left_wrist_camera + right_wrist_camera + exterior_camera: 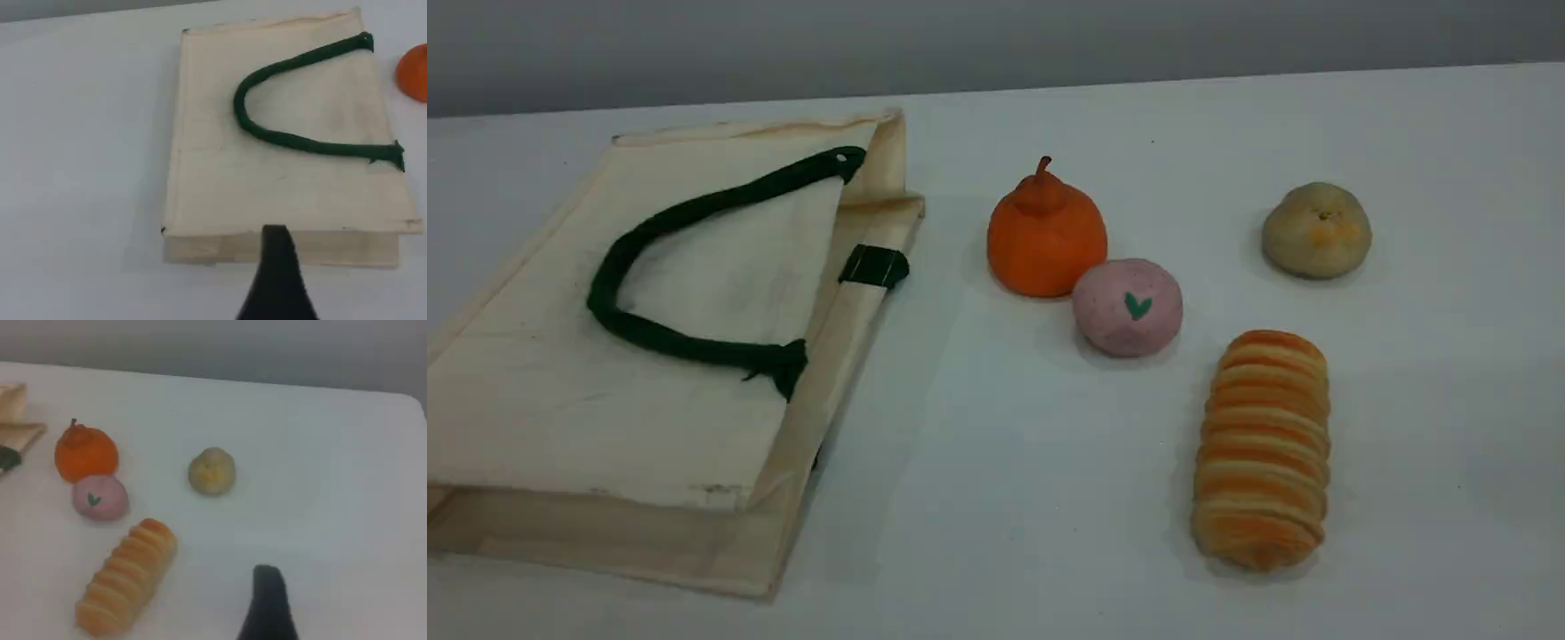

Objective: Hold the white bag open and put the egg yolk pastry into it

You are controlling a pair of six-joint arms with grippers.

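The white bag (694,427) lies flat on its side at the table's left, its dark green rope handle (685,213) resting on the top panel and its mouth toward the food. The left wrist view looks down on the bag (287,193), with one dark fingertip (275,250) of my left gripper over its near edge, holding nothing. The egg yolk pastry (1316,229) sits alone at the far right of the table. In the right wrist view the pastry (211,471) lies well ahead of my right gripper's fingertip (267,587), which is empty. Neither arm shows in the scene view.
An orange pear-shaped piece (1045,236) stands touching a pink ball with a green leaf mark (1127,307), between bag and pastry. A long striped orange bread roll (1263,449) lies in front of the pastry. Open white tabletop surrounds the pastry.
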